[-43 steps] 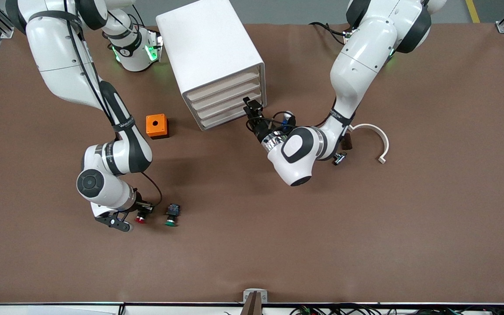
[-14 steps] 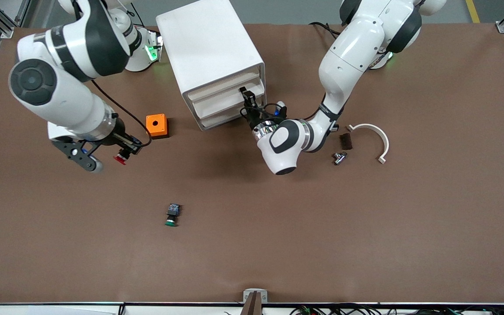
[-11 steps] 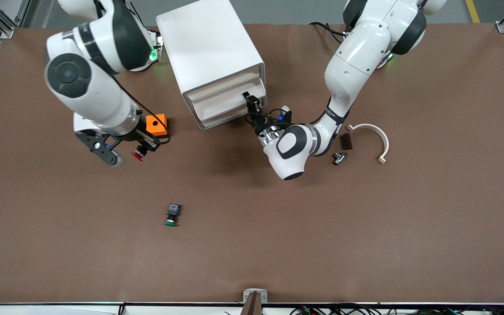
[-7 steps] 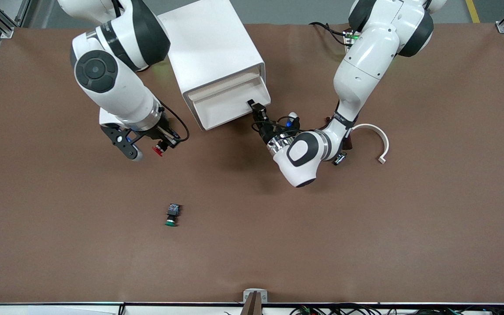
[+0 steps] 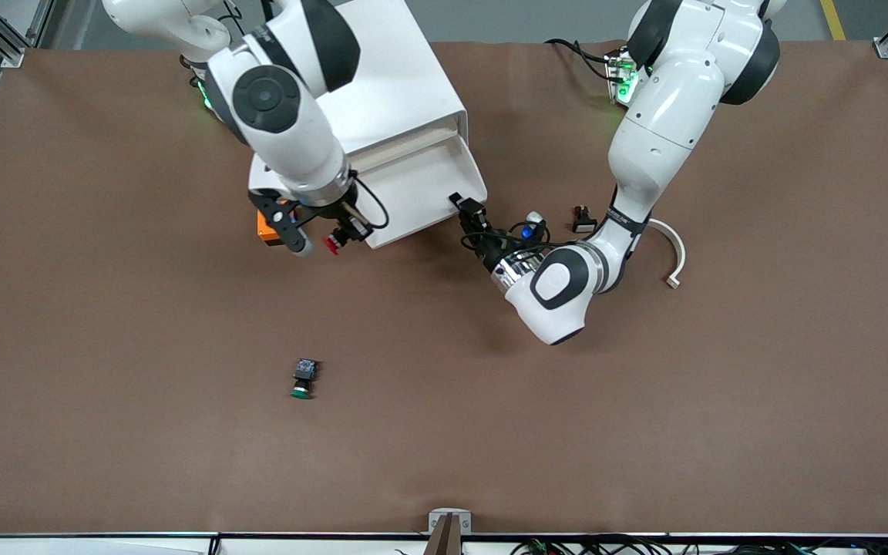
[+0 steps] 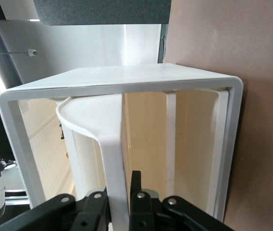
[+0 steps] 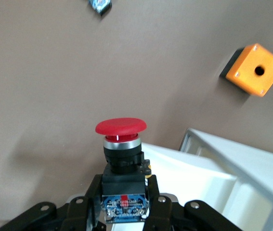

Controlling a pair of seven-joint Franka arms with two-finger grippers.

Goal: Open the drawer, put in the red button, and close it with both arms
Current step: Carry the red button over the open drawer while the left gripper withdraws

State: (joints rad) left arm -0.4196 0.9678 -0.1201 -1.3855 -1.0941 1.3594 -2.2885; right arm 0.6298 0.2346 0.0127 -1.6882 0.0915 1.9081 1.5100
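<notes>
The white cabinet has one drawer pulled out toward the front camera. My left gripper is shut on the rim of the drawer's front, at the corner toward the left arm's end. In the left wrist view the white front wall sits pinched in that gripper, with the cabinet frame around it. My right gripper is shut on the red button, in the air beside the drawer's other front corner. In the right wrist view the red button points cap-outward from the gripper, over the drawer's corner.
An orange box with a hole lies partly hidden under the right wrist, also seen as the orange box. A green button lies nearer the front camera. A white curved piece and a small black part lie toward the left arm's end.
The left gripper has pulled the drawer out toward the front camera. The right arm has carried the red button from the right arm's end of the table across to the drawer's corner.
</notes>
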